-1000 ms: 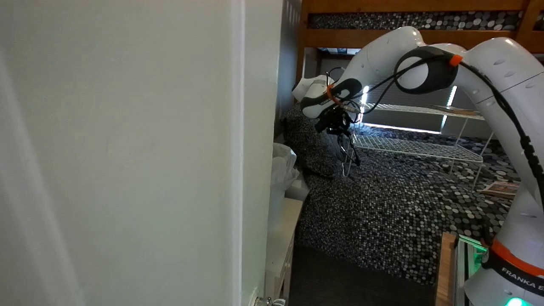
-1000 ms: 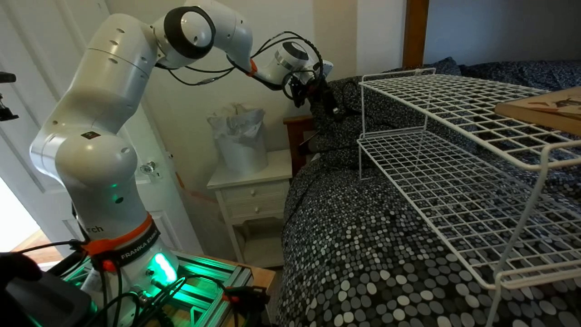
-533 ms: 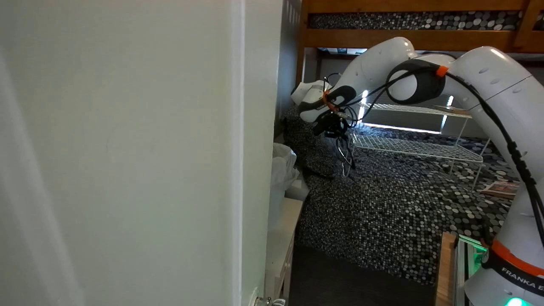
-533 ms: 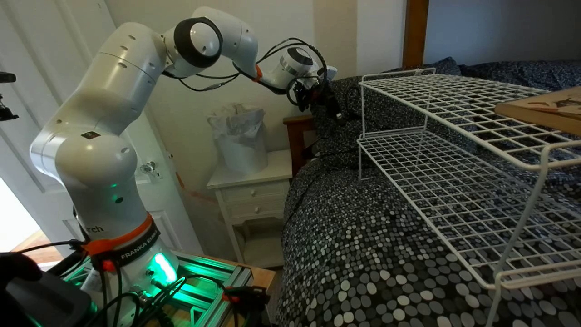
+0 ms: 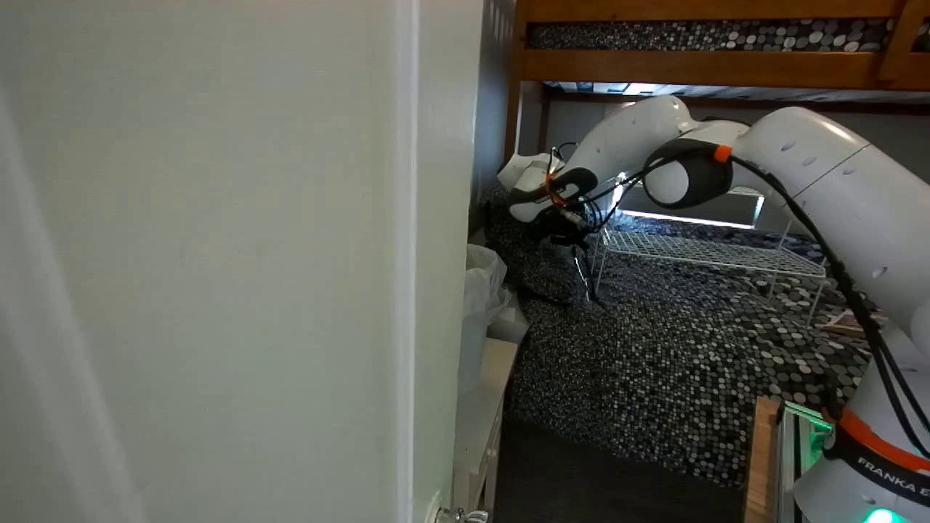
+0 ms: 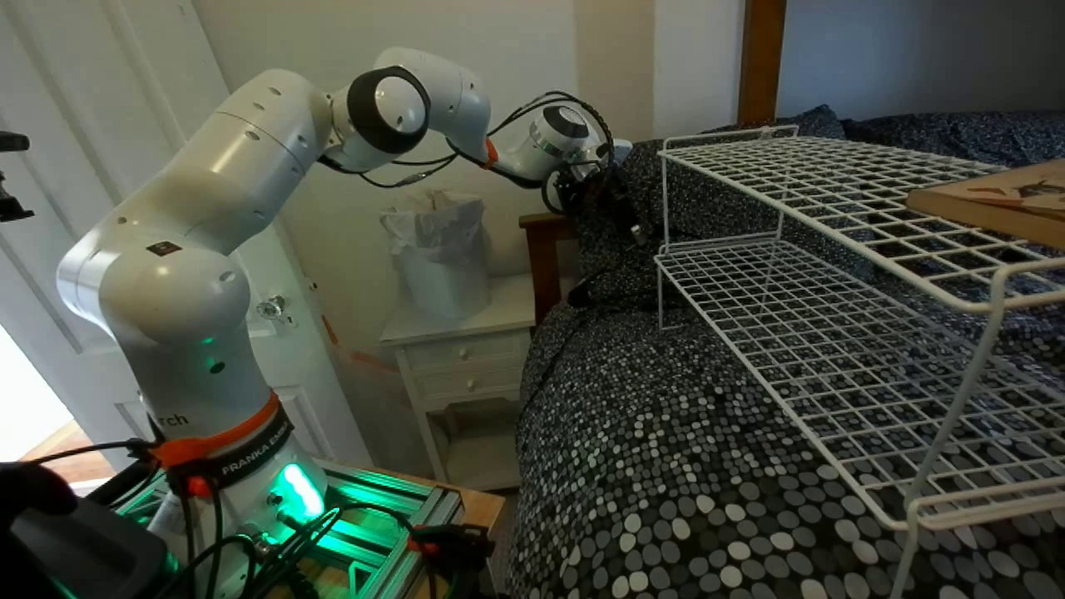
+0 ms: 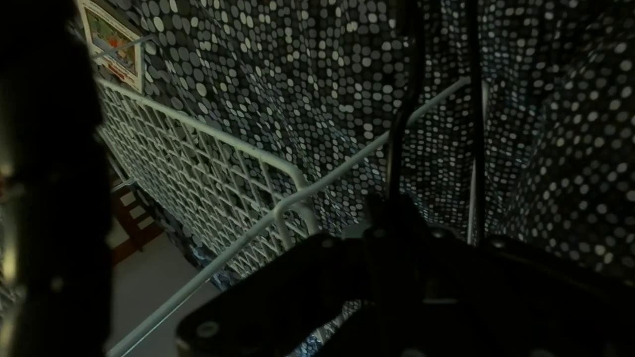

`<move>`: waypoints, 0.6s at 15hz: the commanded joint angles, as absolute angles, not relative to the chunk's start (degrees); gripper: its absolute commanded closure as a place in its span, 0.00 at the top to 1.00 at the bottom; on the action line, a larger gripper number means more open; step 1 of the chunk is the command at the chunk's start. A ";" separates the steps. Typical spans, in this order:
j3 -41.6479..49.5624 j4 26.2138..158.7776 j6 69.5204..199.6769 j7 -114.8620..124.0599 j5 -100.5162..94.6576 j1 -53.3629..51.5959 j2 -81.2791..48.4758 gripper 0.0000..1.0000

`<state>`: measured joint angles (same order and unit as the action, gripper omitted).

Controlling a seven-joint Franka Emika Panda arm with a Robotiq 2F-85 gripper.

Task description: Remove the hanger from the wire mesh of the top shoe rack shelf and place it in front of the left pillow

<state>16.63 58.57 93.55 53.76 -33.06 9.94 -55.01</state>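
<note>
My gripper (image 7: pixel 394 213) is shut on a dark hanger (image 7: pixel 395 158), whose thin black rods reach forward in the wrist view. In an exterior view the gripper (image 5: pixel 574 240) hangs low over the bed's head end, beside the rack's end. The hanger's dark lower end (image 6: pixel 580 293) shows beside the headboard, near the bedspread; contact cannot be told. The wire mesh of the top shelf (image 6: pixel 832 162) is white and apart from the hanger. A dark speckled pillow (image 6: pixel 707 200) lies behind the gripper; no plain grey-blue cushion can be made out.
The lower mesh shelf (image 5: pixel 697 250) and rack leg (image 7: pixel 337 171) are close to the gripper. A book (image 6: pixel 998 200) lies on the top shelf, another (image 7: pixel 114 44) on the bedspread. A white nightstand (image 6: pixel 466 333) holds a lined bin (image 6: pixel 441 266). A bunk rail (image 5: pixel 690 67) crosses above.
The arm has come down and reached a little further over the bed. The hanger has moved down with the gripper, closer to the bedspread. The rack and books have not moved.
</note>
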 commanded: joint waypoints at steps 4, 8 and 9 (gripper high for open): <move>17.60 48.19 93.32 54.77 -30.19 12.19 -62.59 0.02; 17.06 45.39 91.94 54.09 -29.56 13.11 -64.08 0.41; 16.66 45.38 91.73 53.49 -29.26 13.14 -63.57 0.50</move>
<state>17.71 49.19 93.51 54.47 -31.26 12.20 -62.16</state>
